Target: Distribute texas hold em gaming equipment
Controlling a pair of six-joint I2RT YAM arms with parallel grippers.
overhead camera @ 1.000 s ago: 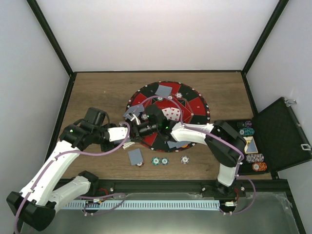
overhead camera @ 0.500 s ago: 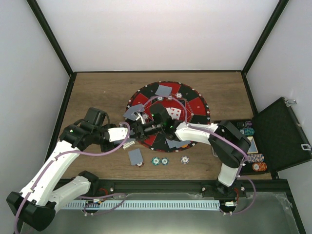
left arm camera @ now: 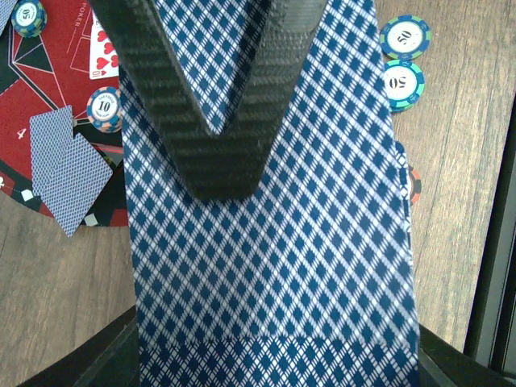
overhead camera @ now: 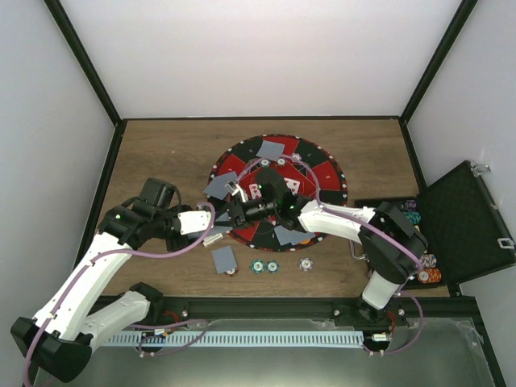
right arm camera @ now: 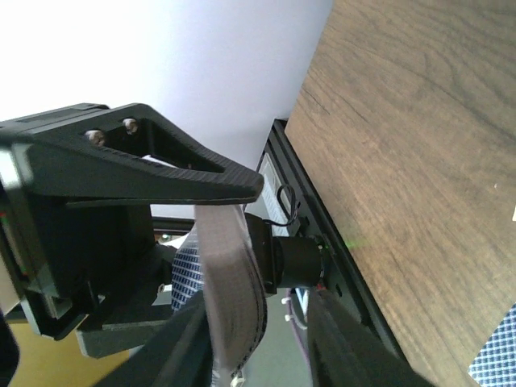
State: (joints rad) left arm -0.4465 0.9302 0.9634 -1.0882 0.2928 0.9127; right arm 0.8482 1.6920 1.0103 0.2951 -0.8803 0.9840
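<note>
Left gripper (overhead camera: 215, 231): pressed together on a stack of cards (left arm camera: 274, 274). Blue diamond backs fill the left wrist view under one ribbed finger (left arm camera: 218, 121).
Right gripper (overhead camera: 235, 211): brought up to the far end of that stack, over the near-left rim of the mat. A pale strip (right arm camera: 234, 282), seemingly a card seen edge-on, is seen beside one black finger in the right wrist view. Whether it is pinched cannot be told.
Mat (overhead camera: 326, 172): round, red and black, laid mid-table. A far face-down card (overhead camera: 270, 150), a left face-down card (overhead camera: 218, 186) and a near face-down card (overhead camera: 289, 235) are set on its rim. Red-and-white face-up cards (overhead camera: 292, 185) are laid at its centre.
Table (overhead camera: 161, 153): a lone face-down card (overhead camera: 223, 257) is laid just off the mat's near edge. Two teal chips (overhead camera: 265, 266) are set touching, just right of it. A white chip (overhead camera: 305, 263) is set a little further right.
Case (overhead camera: 468, 222): black, opened at the table's right edge. Chip stacks (overhead camera: 427, 274) are held in its tray.
</note>
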